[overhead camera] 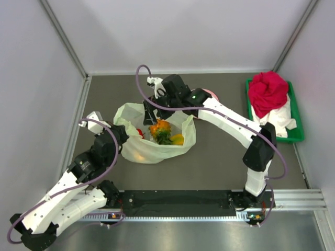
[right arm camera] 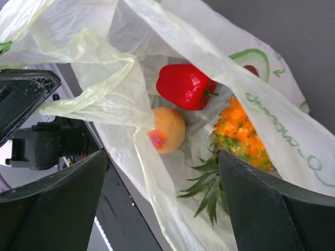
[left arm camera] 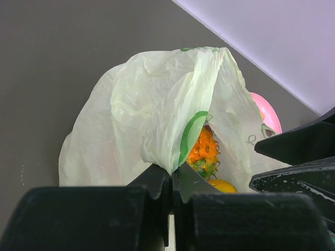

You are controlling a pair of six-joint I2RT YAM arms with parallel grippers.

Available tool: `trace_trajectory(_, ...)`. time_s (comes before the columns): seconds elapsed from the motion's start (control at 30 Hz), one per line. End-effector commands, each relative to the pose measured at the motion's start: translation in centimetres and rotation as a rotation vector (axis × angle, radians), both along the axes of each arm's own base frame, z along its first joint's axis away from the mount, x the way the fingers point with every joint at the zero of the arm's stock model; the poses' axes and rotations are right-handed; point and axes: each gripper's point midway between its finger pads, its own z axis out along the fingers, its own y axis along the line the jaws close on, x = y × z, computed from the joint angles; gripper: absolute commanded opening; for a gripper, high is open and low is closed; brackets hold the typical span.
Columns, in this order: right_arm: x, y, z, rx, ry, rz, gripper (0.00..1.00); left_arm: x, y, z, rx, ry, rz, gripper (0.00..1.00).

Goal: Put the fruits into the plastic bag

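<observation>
Left end effector point(left arm camera: 171, 175): fingers together, clamped on a rim fold of the plastic bag point(left arm camera: 136, 120) and lifting it, apparently so the mouth gapes toward the other arm. The bag sits mid-desk point(overhead camera: 220, 162), slumped, open on top. Inside are a red fruit point(right arm camera: 183, 86), an orange-yellow fruit point(right arm camera: 167, 129) touching it, a pineapple point(right arm camera: 243, 133) just beside both, and a yellow fruit point(overhead camera: 178, 139) near the right rim. Right end effector point(right arm camera: 162, 172) hangs over the mouth, fingers wide apart and empty. Judgement: every fruit I can find is bagged, so the unpacking has barely begun. Pink plate point(left arm camera: 269, 112) sits behind the bag. Green tray point(overhead camera: 296, 137) with red cloth point(overhead camera: 268, 91) is far right, well apart.
</observation>
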Motion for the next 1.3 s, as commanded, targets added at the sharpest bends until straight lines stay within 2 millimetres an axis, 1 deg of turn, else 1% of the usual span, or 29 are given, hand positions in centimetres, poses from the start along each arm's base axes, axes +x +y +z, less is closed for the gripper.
trace_trajectory(0.0, 2.2, -3.0, 3.8, 0.056, -0.067, -0.09, 0.87, 0.3, 0.0, 0.1, -0.018, -0.011, 0.013, 0.0)
trace_trajectory(0.1, 3.1, -4.7, 4.5, 0.056, -0.089, -0.135, 0.87, 0.3, -0.1, -0.1, -0.013, -0.005, 0.013, 0.0)
trace_trajectory(0.13, 3.7, -5.7, 5.4, 0.071, -0.105, -0.161, 0.87, 0.4, -0.1, -0.1, -0.011, -0.004, 0.015, 0.0)
trace_trajectory(0.2, 4.2, -6.8, 5.7, 0.074, -0.116, -0.187, 0.87, 0.5, -0.2, -0.2, -0.006, -0.003, 0.013, 0.0)
trace_trajectory(0.23, 4.9, -7.8, 6.0, 0.079, -0.121, -0.214, 0.87, 0.5, -0.2, -0.2, -0.004, -0.001, 0.012, 0.0)
trace_trajectory(0.3, 5.6, -8.8, 5.9, 0.085, -0.113, -0.24, 0.88, 0.6, -0.4, -0.2, 0.004, 0.003, 0.007, 0.0)
trace_trajectory(0.33, 6.5, -9.9, 5.9, 0.083, -0.113, -0.273, 0.88, 0.7, -0.5, -0.2, 0.005, 0.003, 0.003, 0.0)
trace_trajectory(0.4, 7.4, -10.9, 5.9, 0.079, -0.115, -0.299, 0.88, 0.8, -0.6, -0.3, 0.011, 0.007, 0.002, 0.0)
trace_trajectory(0.43, 8.3, -11.9, 6.0, 0.075, -0.118, -0.325, 0.88, 0.8, -0.6, -0.2, 0.009, 0.005, 0.002, 0.0)
trace_trajectory(0.5, 9.2, -12.9, 5.7, 0.057, -0.123, -0.353, 0.89, 0.8, -0.6, -0.3, 0.01, 0.006, 0.004, 0.0)
trace_trajectory(0.53, 9.8, -13.4, 5.9, 0.054, -0.131, -0.367, 0.89, 0.8, -0.6, -0.3, 0.01, 0.004, 0.005, 0.0)
trace_trajectory(0.57, 10.6, -14.3, 5.2, 0.032, -0.117, -0.394, 0.89, 0.9, -0.6, -0.3, 0.009, 0.002, 0.007, 0.0)
trace_trajectory(0.63, 11.7, -15.3, 4.9, 0.015, -0.116, -0.428, 0.89, 0.9, -0.5, -0.2, 0.01, 0.0, 0.011, 0.0)
trace_trajectory(0.67, 12.4, -16.2, 4.4, 0.004, -0.103, -0.455, 0.89, 0.9, -0.4, -0.2, 0.011, -0.001, 0.014, 0.0)
trace_trajectory(0.7, 13.0, -16.5, 3.6, -0.006, -0.079, -0.473, 0.89, 0.9, -0.4, -0.1, 0.009, -0.003, 0.015, 0.0)
trace_trajectory(0.77, 13.9, -17.5, 2.9, -0.019, -0.061, -0.506, 0.89, 0.8, -0.3, -0.1, 0.01, -0.004, 0.018, 0.0)
trace_trajectory(0.8, 14.5, -17.9, 2.2, -0.039, -0.06, -0.523, 0.89, 0.8, -0.2, 0.0, 0.01, -0.006, 0.023, 0.0)
trace_trajectory(0.87, 15.4, -18.6, 1.8, -0.075, -0.08, -0.545, 0.9, 0.7, 0.0, -0.1, 0.011, -0.004, 0.026, 0.0)
trace_trajectory(0.9, 15.9, -18.9, 0.9, -0.101, -0.068, -0.554, 0.9, 0.7, 0.1, -0.1, 0.011, -0.006, 0.03, 0.0)
trace_trajectory(0.93, 16.2, -19.0, 0.8, -0.112, -0.075, -0.559, 0.9, 0.7, 0.1, -0.1, 0.012, -0.005, 0.03, 0.0)
trace_trajectory(1.0, 16.9, -19.4, -0.1, -0.143, -0.073, -0.567, 0.9, 0.6, 0.2, -0.3, 0.014, -0.001, 0.034, 0.0)
trace_trajectory(1.03, 17.5, -19.3, -1.0, -0.157, -0.06, -0.567, 0.9, 0.6, 0.3, -0.3, 0.014, -0.001, 0.038, 0.0)
trace_trajectory(1.1, 18.0, -19.5, -1.8, -0.172, -0.047, -0.575, 0.9, 0.6, 0.3, -0.3, 0.011, -0.002, 0.04, 0.0)
trace_trajectory(1.13, 18.5, -19.5, -2.6, -0.183, -0.034, -0.576, 0.9, 0.6, 0.4, -0.2, 0.011, -0.004, 0.043, 0.0)
trace_trajectory(1.23, 19.3, -19.4, -3.6, -0.203, -0.025, -0.577, 0.91, 0.5, 0.5, -0.1, 0.013, -0.006, 0.048, 0.0)
trace_trajectory(1.27, 19.5, -19.4, -4.7, -0.222, -0.013, -0.571, 0.91, 0.5, 0.6, 0.0, 0.012, -0.007, 0.05, 0.0)
